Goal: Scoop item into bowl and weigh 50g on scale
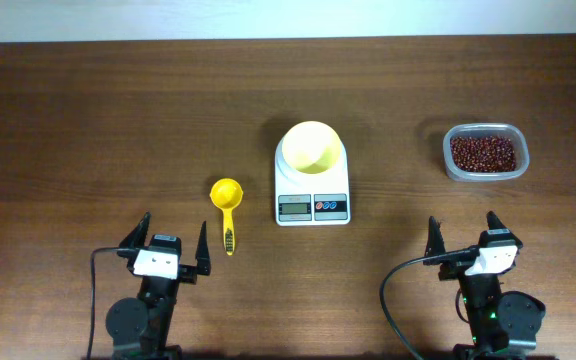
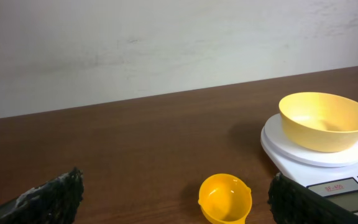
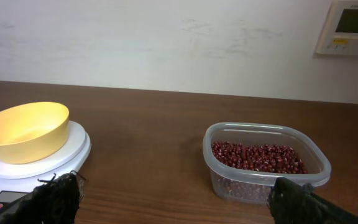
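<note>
A pale yellow bowl (image 1: 313,147) (image 2: 325,120) (image 3: 25,131) stands empty on the white scale (image 1: 312,197) (image 2: 347,173) (image 3: 36,162) at the table's middle. The item, small dark red-brown beans (image 1: 484,153) (image 3: 257,157), fills a clear plastic container (image 1: 485,152) (image 3: 263,163) at the right. A small yellow scoop (image 1: 226,201) (image 2: 225,198) lies left of the scale, handle toward me. My left gripper (image 1: 174,245) (image 2: 174,202) is open near the front edge, just left of the scoop. My right gripper (image 1: 464,233) (image 3: 174,199) is open at the front right, holding nothing.
The brown wooden table (image 1: 118,120) runs back to a pale wall (image 2: 166,43). A wall panel (image 3: 352,26) hangs at the far right. Black cables (image 1: 393,300) loop by the arm bases at the front edge.
</note>
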